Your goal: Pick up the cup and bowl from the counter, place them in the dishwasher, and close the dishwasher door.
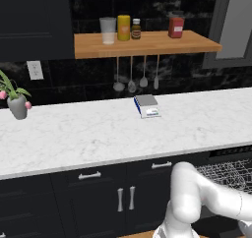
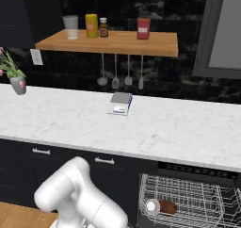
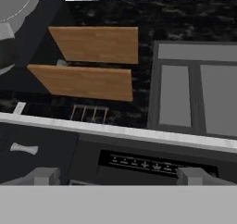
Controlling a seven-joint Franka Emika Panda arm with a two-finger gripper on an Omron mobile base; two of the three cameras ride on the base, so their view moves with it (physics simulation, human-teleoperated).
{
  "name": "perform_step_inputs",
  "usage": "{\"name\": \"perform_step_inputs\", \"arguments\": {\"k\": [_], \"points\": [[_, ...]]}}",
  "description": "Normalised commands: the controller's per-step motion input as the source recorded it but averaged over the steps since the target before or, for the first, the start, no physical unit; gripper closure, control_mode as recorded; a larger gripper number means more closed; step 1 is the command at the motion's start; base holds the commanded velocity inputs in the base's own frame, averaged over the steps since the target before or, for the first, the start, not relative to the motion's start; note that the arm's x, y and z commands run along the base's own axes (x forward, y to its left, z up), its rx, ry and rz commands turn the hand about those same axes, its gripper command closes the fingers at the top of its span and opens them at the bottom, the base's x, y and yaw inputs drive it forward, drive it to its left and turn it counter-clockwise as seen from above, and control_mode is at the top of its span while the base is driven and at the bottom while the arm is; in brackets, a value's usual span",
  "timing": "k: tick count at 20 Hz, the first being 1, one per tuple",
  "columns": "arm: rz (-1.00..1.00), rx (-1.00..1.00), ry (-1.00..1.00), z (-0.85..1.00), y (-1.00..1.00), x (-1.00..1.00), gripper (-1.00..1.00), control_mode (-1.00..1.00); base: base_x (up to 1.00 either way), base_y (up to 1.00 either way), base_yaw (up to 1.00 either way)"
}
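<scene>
One bowl [image 2: 167, 206], one cup [image 2: 152, 206], racked

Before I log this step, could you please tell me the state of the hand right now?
Hand: open, fingers spread wide, holding nothing, pointed at the dishwasher control strip under the counter edge.

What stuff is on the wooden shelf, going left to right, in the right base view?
clear cup → yellow jar → small dark bottle → red container
</scene>
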Motion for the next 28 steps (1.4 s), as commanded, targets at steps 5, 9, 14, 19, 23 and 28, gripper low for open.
{"name": "perform_step_inputs", "arguments": {"k": [5, 9, 14, 19, 23, 28], "points": [[0.00, -0.08, 0.00, -0.55, -0.10, 0.05, -1.00, -1.00, 0.00, 0.00, 0.00], [0.05, -0.04, -0.01, -0.64, -0.01, 0.09, -1.00, -1.00, 0.00, 0.00, 0.00], [0.03, -0.06, 0.00, -0.20, 0.00, 0.23, -1.00, -1.00, 0.00, 0.00, 0.00], [0.00, -0.06, 0.06, -0.04, -0.10, 0.68, -1.00, -1.00, 0.00, 0.00, 0.00], [0.00, -0.02, 0.07, -0.07, -0.18, 0.24, -1.00, -1.00, 0.00, 0.00, 0.00], [0.00, -0.01, 0.00, -0.38, -0.39, 0.00, -1.00, -1.00, 0.00, 0.00, 0.00]]}}
